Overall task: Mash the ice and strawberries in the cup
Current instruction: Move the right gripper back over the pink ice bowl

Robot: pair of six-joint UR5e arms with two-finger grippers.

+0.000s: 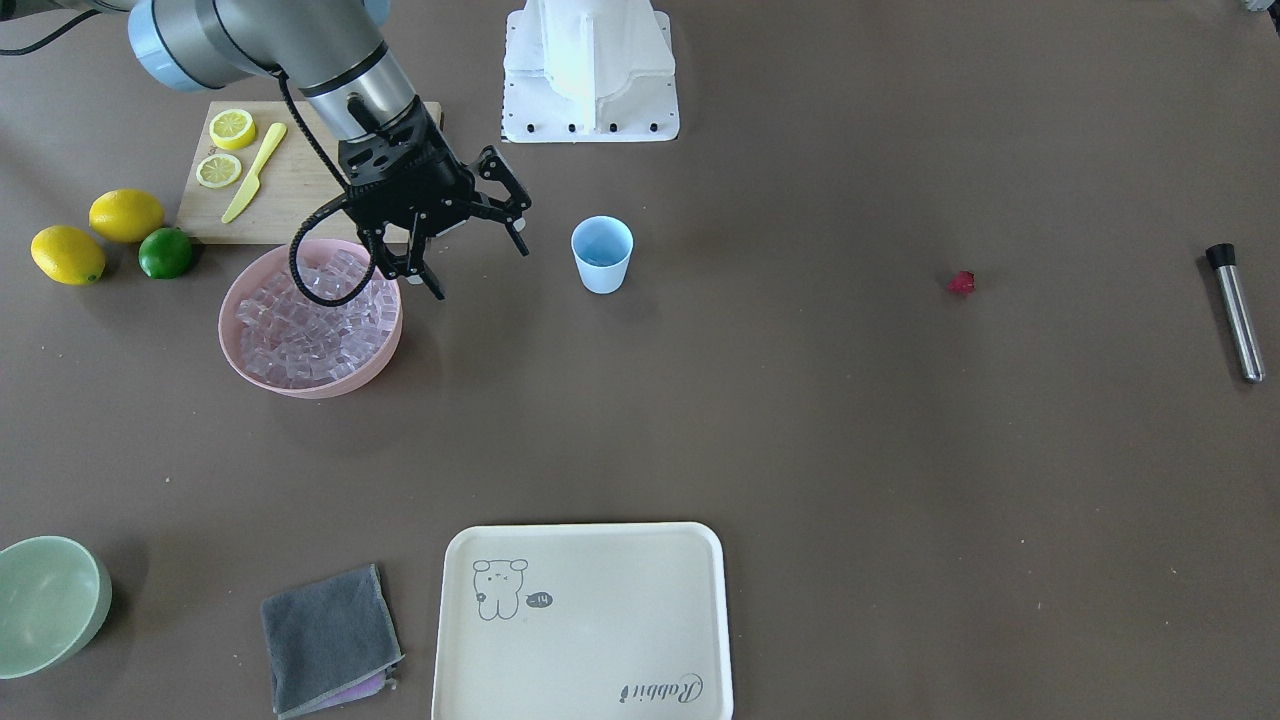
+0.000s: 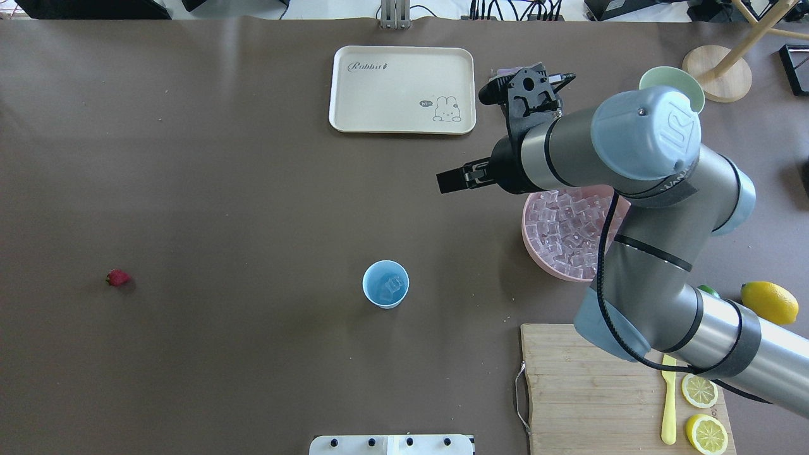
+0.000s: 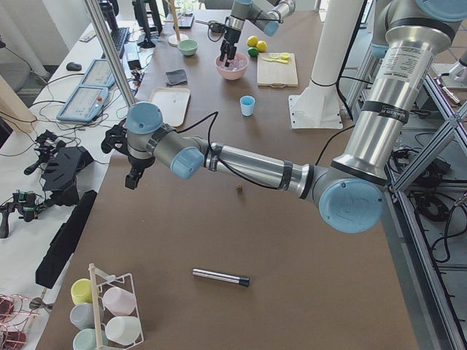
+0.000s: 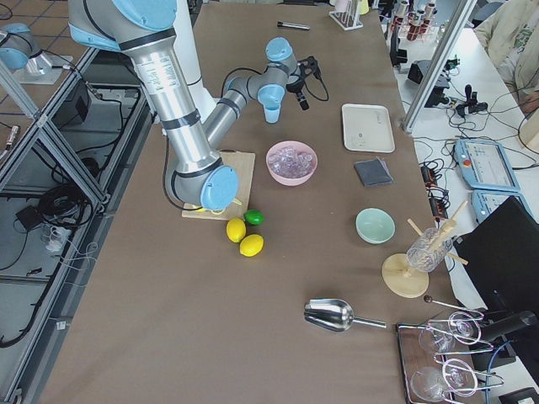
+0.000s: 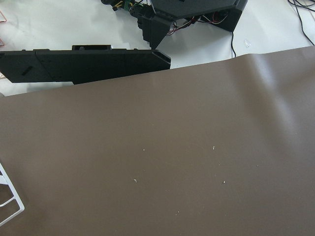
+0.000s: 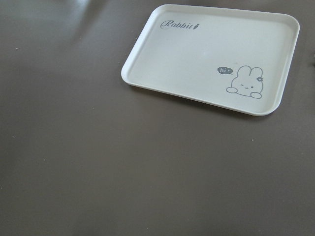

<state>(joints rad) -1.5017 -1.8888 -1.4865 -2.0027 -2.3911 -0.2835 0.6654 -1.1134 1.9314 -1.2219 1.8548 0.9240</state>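
Note:
The light blue cup [image 1: 602, 255] stands upright mid-table and also shows in the overhead view [image 2: 385, 284]. At least one clear ice cube [image 2: 393, 286] lies inside it. Many more ice cubes [image 1: 305, 318] fill a pink bowl [image 1: 385, 352]. The small red strawberry [image 1: 961, 283] [image 2: 118, 277] lies alone on the table, far from the cup. My right gripper [image 1: 480, 270] is open and empty, raised beside the bowl's rim on the side toward the cup. My left gripper [image 3: 131, 157] shows only in the exterior left view, near the table's edge. It is open.
A metal muddler [image 1: 1235, 310] lies at the table's end past the strawberry. A cutting board [image 1: 290, 205] holds lemon slices and a yellow knife. Two lemons [image 1: 126, 215] and a lime [image 1: 165, 252] lie beside it. A cream tray [image 1: 585, 620], grey cloth [image 1: 330, 638] and green bowl [image 1: 45, 605] sit along the far edge.

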